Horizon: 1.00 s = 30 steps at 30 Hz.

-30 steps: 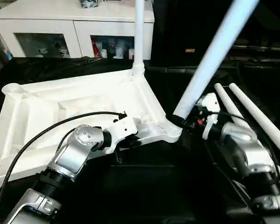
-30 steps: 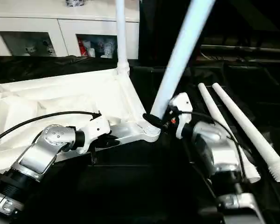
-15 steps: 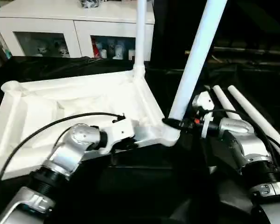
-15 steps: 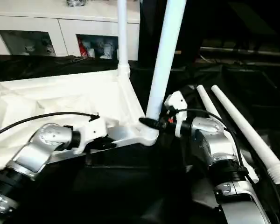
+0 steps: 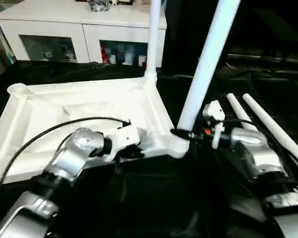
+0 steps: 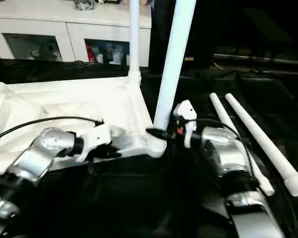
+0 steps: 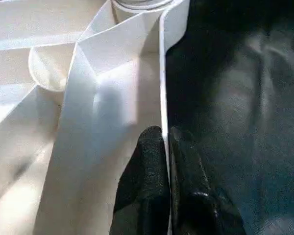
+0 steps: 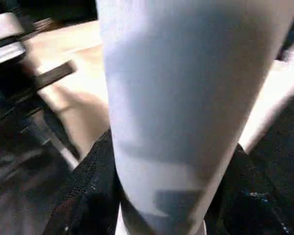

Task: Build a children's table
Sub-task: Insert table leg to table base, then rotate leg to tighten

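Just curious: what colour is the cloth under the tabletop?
Black cloth; right eye view shows it best.

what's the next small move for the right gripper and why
Probably tip the held leg upright and press it into the near corner socket. The right gripper grips its base, it leans, and the left gripper pinches the tabletop rim.

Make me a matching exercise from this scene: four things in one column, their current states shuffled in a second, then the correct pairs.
Things:
1. Left claw
2. Right claw
3. Far corner leg
4. Two spare legs

States:
A. Lying flat on the black cloth
B. Pinching the tabletop rim
C. Standing alone in its socket
D. Clamped around the base of the near leg

Pairs: 1-B, 2-D, 3-C, 4-A
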Tool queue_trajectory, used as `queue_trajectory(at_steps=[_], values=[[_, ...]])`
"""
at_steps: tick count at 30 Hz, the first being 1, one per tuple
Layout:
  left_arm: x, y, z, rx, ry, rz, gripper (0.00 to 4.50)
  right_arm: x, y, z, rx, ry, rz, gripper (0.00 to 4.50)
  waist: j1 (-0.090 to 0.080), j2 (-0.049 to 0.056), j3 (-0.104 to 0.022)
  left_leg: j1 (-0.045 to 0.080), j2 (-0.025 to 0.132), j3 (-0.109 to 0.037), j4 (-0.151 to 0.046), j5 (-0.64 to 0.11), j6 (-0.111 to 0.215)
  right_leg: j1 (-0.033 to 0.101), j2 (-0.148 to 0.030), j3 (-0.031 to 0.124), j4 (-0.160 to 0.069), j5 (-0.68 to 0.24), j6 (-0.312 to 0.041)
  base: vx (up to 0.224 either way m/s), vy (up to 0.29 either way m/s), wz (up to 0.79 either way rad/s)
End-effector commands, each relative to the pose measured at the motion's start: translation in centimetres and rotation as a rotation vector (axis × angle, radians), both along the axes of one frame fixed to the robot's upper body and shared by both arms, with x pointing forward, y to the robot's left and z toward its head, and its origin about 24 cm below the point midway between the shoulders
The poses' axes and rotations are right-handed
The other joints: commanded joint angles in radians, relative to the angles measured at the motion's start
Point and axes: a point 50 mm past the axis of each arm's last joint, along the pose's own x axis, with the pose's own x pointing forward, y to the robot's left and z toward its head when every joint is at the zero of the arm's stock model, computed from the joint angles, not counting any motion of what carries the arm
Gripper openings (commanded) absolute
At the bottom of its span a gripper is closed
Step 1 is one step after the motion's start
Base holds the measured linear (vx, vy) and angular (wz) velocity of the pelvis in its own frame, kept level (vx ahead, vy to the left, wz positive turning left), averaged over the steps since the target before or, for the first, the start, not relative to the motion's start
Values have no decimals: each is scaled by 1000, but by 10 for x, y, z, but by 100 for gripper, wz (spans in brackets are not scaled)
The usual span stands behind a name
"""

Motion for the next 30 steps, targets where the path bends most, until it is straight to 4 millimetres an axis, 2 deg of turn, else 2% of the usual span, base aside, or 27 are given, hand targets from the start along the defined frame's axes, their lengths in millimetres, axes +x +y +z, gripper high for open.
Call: queue_trajectory(at_steps=[1, 2, 3, 5, 6, 7, 8, 9, 10, 11, 12, 14, 17, 19, 21, 22, 24, 25, 26, 27, 28, 29, 30], values=[[13, -4, 16, -28, -64, 64, 0, -6, -10, -35, -82, 165, -133, 188, 2, 12, -41, 10, 49, -23, -84, -383, -21, 28, -72, 39, -97, -465, -191, 0, 0, 0], [17, -4, 15, -23, -65, 95, 0, -3, -9, -36, -95, 167, -167, 188, 2, 11, -42, 13, 47, -26, -83, -400, -24, 25, -74, 36, -104, -518, -168, 0, 0, 0], [20, -5, 14, -13, -69, 125, 0, -1, -8, -37, -111, 172, -199, 188, 1, 10, -41, 11, 47, -27, -83, -404, -22, 26, -74, 35, -107, -534, -159, 0, 0, 0], [30, -8, 13, 0, -75, 206, 0, 6, 0, -40, -129, 189, -283, 188, 1, 11, -38, 16, 44, -27, -81, -424, -22, 16, -73, 33, -116, -593, -133, 0, 0, 0], [33, -10, 13, -2, -73, 236, 0, 9, 3, -40, -129, 197, -323, 188, -1, 10, -37, 22, 40, -31, -78, -443, -26, 13, -74, 26, -124, -651, -113, 0, 0, 0], [35, -11, 14, -3, -71, 251, 0, 10, 4, -40, -130, 200, -342, 188, -1, 10, -36, 22, 40, -31, -78, -444, -28, 12, -75, 24, -127, -669, -103, 0, 0, 0], [40, -16, 14, -2, -72, 300, 0, 16, 9, -41, -137, 211, -433, 188, -2, 13, -37, 18, 41, -37, -80, -448, -28, 17, -79, 17, -130, -681, -92, 0, 0, 0], [43, -19, 14, -1, -72, 329, 0, 19, 11, -41, -143, 218, -492, 188, -5, 19, -38, 19, 43, -39, -82, -456, -34, 17, -79, 9, -133, -673, -89, 0, 0, 0], [46, -24, 14, 8, -69, 361, 0, 23, 14, -42, -134, 246, -590, 188, -8, 22, -40, 14, 46, -43, -86, -467, -39, 24, -80, 3, -133, -643, -92, 0, 0, 0], [48, -27, 13, 15, -67, 375, 0, 25, 16, -42, -129, 265, -643, 188, -10, 24, -39, 15, 46, -42, -88, -474, -39, 21, -78, 3, -134, -634, -96, 0, 0, 0], [49, -30, 13, 18, -66, 389, 0, 26, 16, -42, -120, 276, -696, 188, -10, 27, -38, 22, 47, -43, -88, -501, -42, 17, -76, -2, -138, -619, -99, 0, 0, 0], [51, -41, 11, 28, -67, 417, 0, 31, 20, -41, -94, 306, -870, 188, -11, 33, -38, 26, 48, -46, -93, -537, -48, 18, -75, -7, -140, -572, -106, 0, 0, 0], [52, -48, 10, 28, -70, 429, 0, 33, 24, -40, -73, 326, -928, 188, -9, 38, -34, 34, 46, -42, -93, -570, -41, 12, -75, -9, -147, -557, -108, 0, 0, 0], [52, -53, 10, 25, -70, 432, 0, 34, 27, -38, -90, 311, -971, 188, -13, 44, -29, 34, 49, -43, -99, -615, -41, 17, -77, -28, -154, -559, -95, 0, 0, 0], [52, -54, 10, 22, -69, 433, 0, 35, 29, -36, -103, 291, -977, 188, -14, 47, -28, 47, 50, -46, -100, -667, -49, 14, -77, -42, -163, -572, -74, 0, 0, 0], [52, -55, 9, 20, -68, 436, 0, 36, 32, -35, -116, 280, -972, 188, -19, 51, -27, 49, 52, -48, -103, -695, -48, 20, -74, -52, -164, -561, -64, 0, 0, 0], [52, -55, 9, 17, -65, 435, 0, 36, 33, -34, -124, 273, -967, 188, -19, 56, -27, 36, 59, -52, -119, -714, -49, 37, -76, -51, -153, -522, -63, 0, 0, 0], [52, -54, 9, 18, -63, 437, 0, 37, 34, -34, -128, 275, -968, 188, -15, 57, -25, 35, 61, -51, -125, -724, -55, 35, -80, -43, -148, -509, -74, 0, 0, 0], [52, -54, 9, 18, -63, 436, 0, 37, 34, -34, -129, 276, -968, 188, -16, 53, -23, 47, 54, -48, -116, -726, -60, 23, -84, -45, -159, -543, -76, 0, 0, 0], [53, -54, 9, 18, -60, 434, 0, 38, 35, -33, -144, 269, -962, 188, -17, 50, -20, 52, 50, -46, -110, -724, -57, 18, -85, -51, -169, -573, -69, 0, 0, 0], [53, -54, 9, 17, -59, 433, 0, 38, 35, -33, -150, 265, -962, 188, -21, 50, -18, 57, 46, -47, -103, -718, -48, 19, -85, -67, -182, -617, -46, 0, 0, 0], [53, -54, 9, 17, -58, 433, 0, 38, 35, -32, -154, 263, -962, 188, -20, 54, -18, 56, 49, -48, -106, -721, -44, 24, -84, -72, -182, -620, -38, 0, 0, 0], [53, -54, 9, 17, -58, 433, 0, 38, 36, -32, -156, 262, -961, 188, -20, 55, -19, 44, 57, -51, -118, -732, -41, 39, -82, -70, -166, -593, -32, 0, 0, 0]])
